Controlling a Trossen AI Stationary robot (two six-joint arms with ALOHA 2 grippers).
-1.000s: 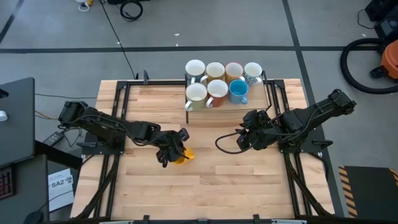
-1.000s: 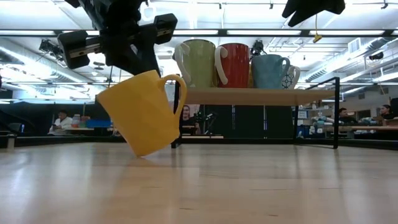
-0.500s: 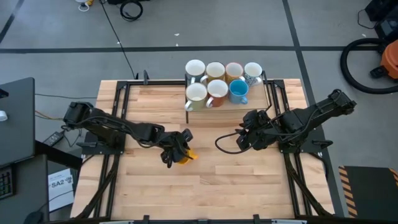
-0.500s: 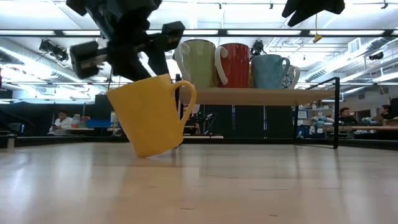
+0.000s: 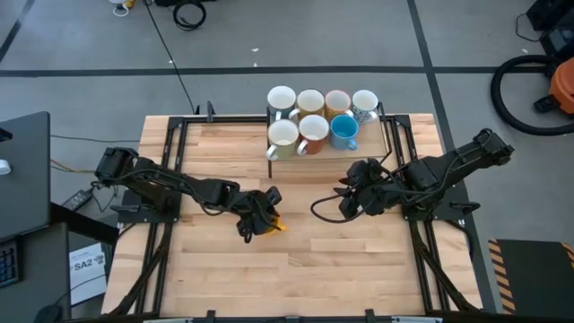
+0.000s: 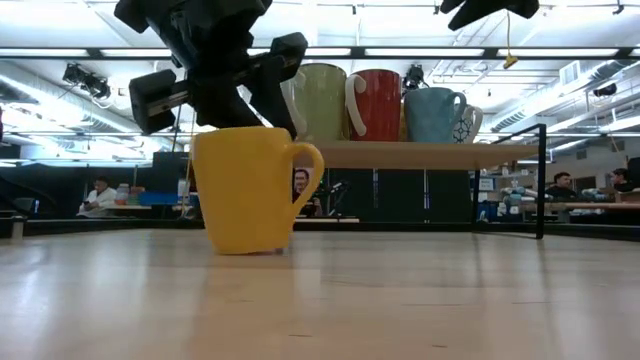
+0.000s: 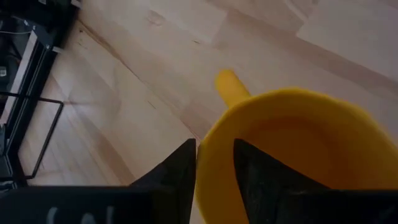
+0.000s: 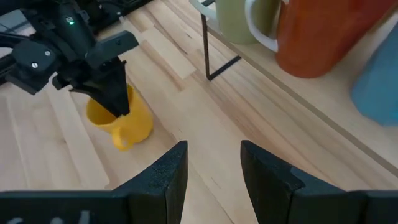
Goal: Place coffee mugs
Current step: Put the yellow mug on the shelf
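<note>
Straddling the rim of the yellow mug (image 6: pixel 247 188), the left hand (image 5: pixel 257 213) has one finger inside the cup and one outside, as the left wrist view shows; whether they pinch the wall or stand slack on it I cannot tell. Directly below that hand the mug stands upright and flat on the worktop (image 5: pixel 359 260), its handle pointing away from the arm. Beyond the hand, well apart toward the far edge, a low shelf (image 6: pixel 420 153) carries seven mugs packed close in two rows, among them the pale green mug (image 6: pixel 318 101), the red mug (image 6: pixel 378 104) and the teal mug (image 6: pixel 433 114). Judged from this, seven are already placed and the yellow one is the last, not yet on the shelf. To the other side of the left hand, across bare wood, the right hand (image 5: pixel 346 200) hovers with its fingers apart and empty, between the yellow mug and the shelf. Open worktop surrounds the left hand on all sides, but the shelf looks nearly full, and its thin black frame (image 8: pixel 208 53) stands up at the end nearest the left hand, so a lift would have to clear that rail.
</note>
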